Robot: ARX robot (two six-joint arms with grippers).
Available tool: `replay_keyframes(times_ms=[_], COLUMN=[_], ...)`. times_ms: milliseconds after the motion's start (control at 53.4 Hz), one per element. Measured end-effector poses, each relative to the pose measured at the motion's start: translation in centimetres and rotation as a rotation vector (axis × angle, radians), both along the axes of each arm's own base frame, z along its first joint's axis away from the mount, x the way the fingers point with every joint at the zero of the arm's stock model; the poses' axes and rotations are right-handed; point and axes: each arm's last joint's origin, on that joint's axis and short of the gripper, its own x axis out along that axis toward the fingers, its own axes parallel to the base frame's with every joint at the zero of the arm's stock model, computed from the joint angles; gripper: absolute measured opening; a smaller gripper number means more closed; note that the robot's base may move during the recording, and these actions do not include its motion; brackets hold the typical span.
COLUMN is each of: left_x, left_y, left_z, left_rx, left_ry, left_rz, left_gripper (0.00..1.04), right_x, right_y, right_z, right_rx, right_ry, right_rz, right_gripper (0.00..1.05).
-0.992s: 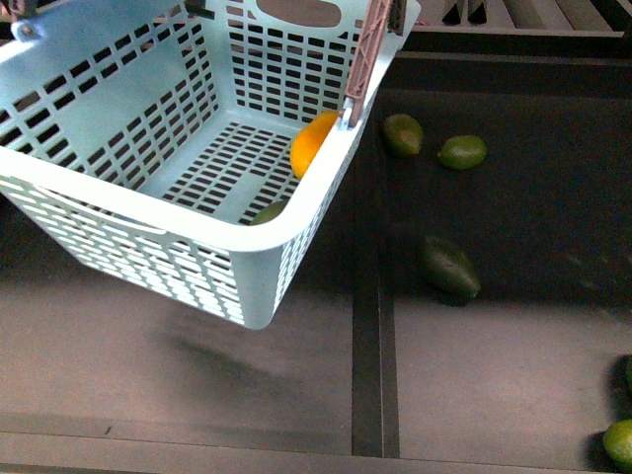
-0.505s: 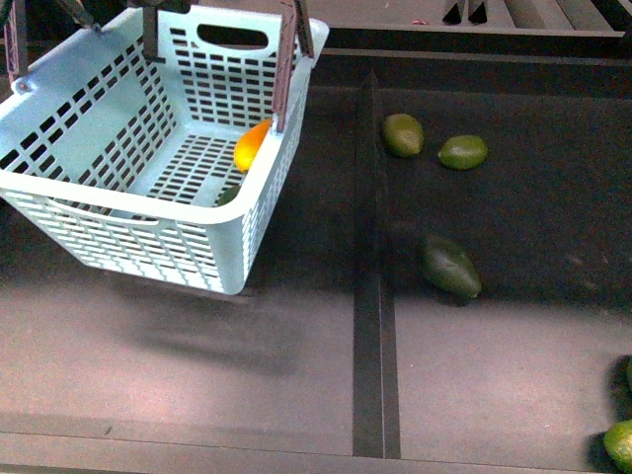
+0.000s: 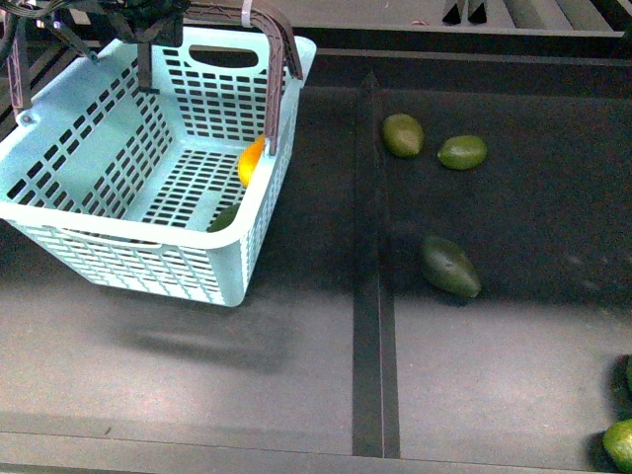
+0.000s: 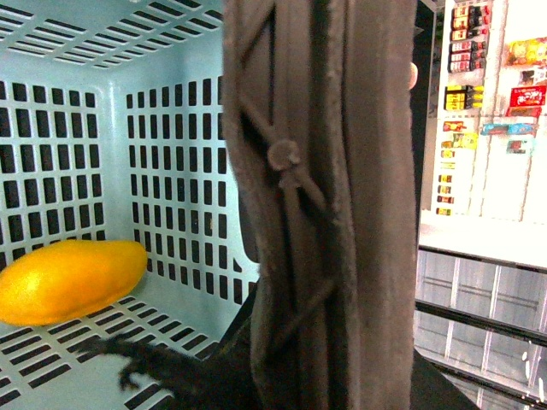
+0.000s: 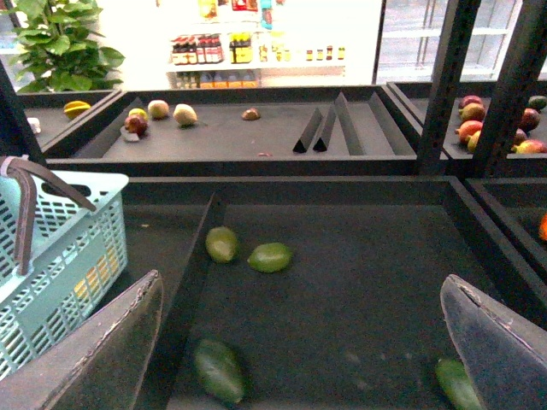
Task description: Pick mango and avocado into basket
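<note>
The turquoise basket [image 3: 118, 188] hangs tilted over the left part of the dark shelf. My left gripper [image 3: 148, 18] is shut on its brown handles [image 4: 325, 196] at the top. The yellow-orange mango [image 3: 252, 160] lies inside against the right wall and also shows in the left wrist view [image 4: 68, 280]. A dark green avocado [image 3: 225, 217] lies by the basket's near wall. My right gripper [image 5: 299, 359] is open and empty above the right bay, with its fingers [image 5: 102, 350] wide apart. It does not show in the front view.
More green fruits lie loose in the right bay [image 3: 403, 134], [image 3: 462, 152], [image 3: 451, 267], and one at the front right corner [image 3: 620, 442]. A raised divider [image 3: 367, 257] runs between the two bays. Far shelves hold other fruit [image 5: 158, 109].
The basket has swung left and away from the camera with the mango and avocado inside. The loose fruits on the right have not moved.
</note>
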Motion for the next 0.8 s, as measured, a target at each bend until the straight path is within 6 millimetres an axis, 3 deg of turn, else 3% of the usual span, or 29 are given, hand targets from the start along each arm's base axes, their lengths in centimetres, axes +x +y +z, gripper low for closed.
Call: replay_keyframes(times_ms=[262, 337, 449, 580, 692, 749, 805], left_x=[-0.9, -1.7, -4.6, -8.1, -9.4, -10.0, -12.1], left_y=[0.1, 0.0, 0.2, -0.4, -3.2, -3.5, -1.5], left_z=[0.4, 1.6, 4.2, 7.0, 9.8, 9.9, 9.1], left_rx=[0.004, 0.008, 0.018, 0.063, 0.022, 0.061, 0.367], left_ry=[0.011, 0.011, -0.001, 0.054, -0.025, -0.142, -0.312], left_rz=[0.039, 0.068, 0.173, 0.312, 0.327, -0.025, -0.277], left_gripper=[0.54, 0.68, 0.97, 0.96, 0.96, 0.83, 0.69], right_x=[0.0, 0.0, 0.0, 0.0, 0.0, 0.0, 0.0], right_y=[0.0, 0.0, 0.0, 0.0, 0.0, 0.0, 0.0], right_z=[0.0, 0.0, 0.0, 0.0, 0.0, 0.0, 0.0], right_rx=[0.0, 0.0, 0.0, 0.0, 0.0, 0.0, 0.0], right_ry=[0.0, 0.0, 0.0, 0.0, 0.0, 0.0, 0.0], right_rz=[0.0, 0.0, 0.0, 0.0, 0.0, 0.0, -0.002], right_gripper=[0.96, 0.96, 0.96, 0.96, 0.96, 0.96, 0.96])
